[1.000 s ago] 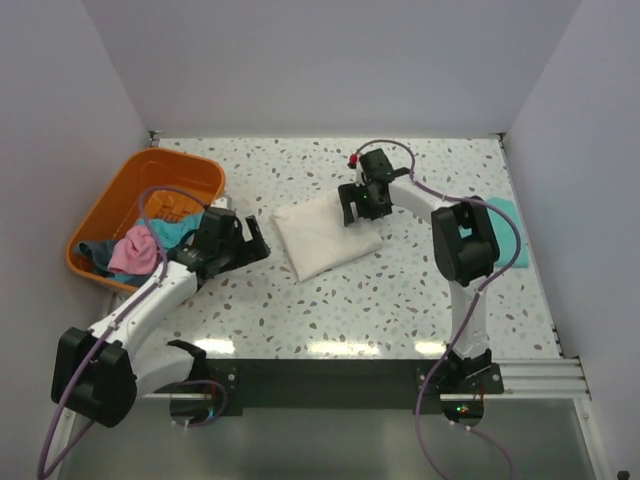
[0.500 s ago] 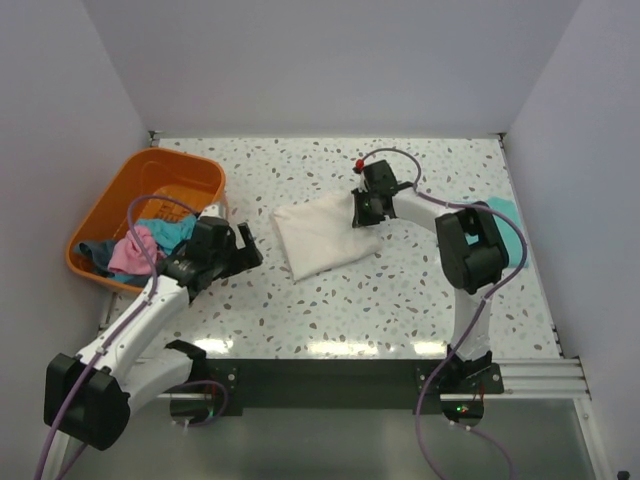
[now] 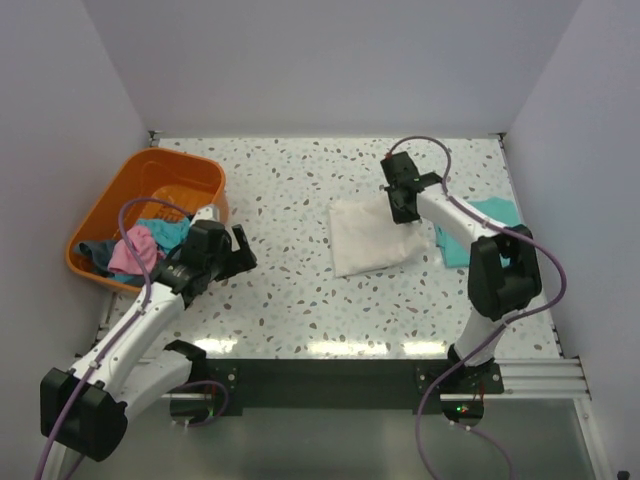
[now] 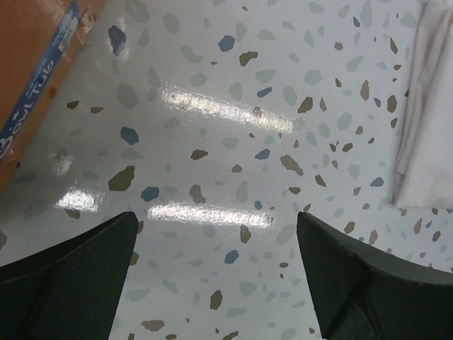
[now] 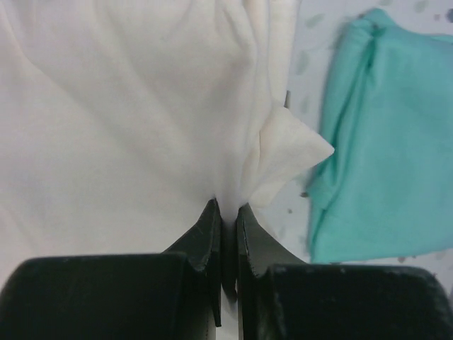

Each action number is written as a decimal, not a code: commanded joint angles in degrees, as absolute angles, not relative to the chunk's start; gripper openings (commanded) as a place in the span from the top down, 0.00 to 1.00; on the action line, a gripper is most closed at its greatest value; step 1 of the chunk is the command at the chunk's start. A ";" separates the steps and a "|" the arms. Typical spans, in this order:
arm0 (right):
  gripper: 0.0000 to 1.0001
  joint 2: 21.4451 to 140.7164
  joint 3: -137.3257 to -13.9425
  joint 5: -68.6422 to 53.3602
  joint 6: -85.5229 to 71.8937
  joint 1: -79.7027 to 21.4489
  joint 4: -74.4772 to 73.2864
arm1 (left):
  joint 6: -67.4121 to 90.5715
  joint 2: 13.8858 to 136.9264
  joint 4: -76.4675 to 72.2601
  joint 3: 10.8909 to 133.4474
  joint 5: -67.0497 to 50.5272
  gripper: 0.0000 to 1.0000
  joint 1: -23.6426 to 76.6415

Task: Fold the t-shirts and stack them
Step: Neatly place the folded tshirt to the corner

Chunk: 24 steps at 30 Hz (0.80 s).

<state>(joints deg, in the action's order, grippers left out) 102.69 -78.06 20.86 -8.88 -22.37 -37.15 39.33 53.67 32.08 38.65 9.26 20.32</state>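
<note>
The cream-white t-shirt (image 3: 370, 238) lies folded on the speckled table, right of centre. My right gripper (image 3: 403, 206) is shut on its far right edge; the right wrist view shows the cloth (image 5: 127, 106) bunched between the closed fingertips of that gripper (image 5: 226, 209). The teal-green t-shirt (image 3: 480, 232) lies folded just to the right, partly under my right arm, and it also shows in the right wrist view (image 5: 382, 142). My left gripper (image 3: 236, 250) hangs open over bare table beside the basket, nothing between its fingers (image 4: 71, 262).
An orange plastic basket (image 3: 112, 207) sits at the back left with pink and teal cloth (image 3: 140, 248) inside; its wall (image 4: 35, 57) shows in the left wrist view. The cream shirt's edge (image 4: 428, 127) lies at that view's right border. White walls close in the table.
My right gripper has shut on the cream shirt's edge and dragged the shirt rightward, up against the teal one. The left arm has drawn back slightly toward the near left.
</note>
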 commanded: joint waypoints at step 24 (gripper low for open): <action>1.00 93.77 -93.42 37.70 10.28 -2.82 -50.53 | 35.24 58.36 29.53 40.87 6.24 0.00 19.78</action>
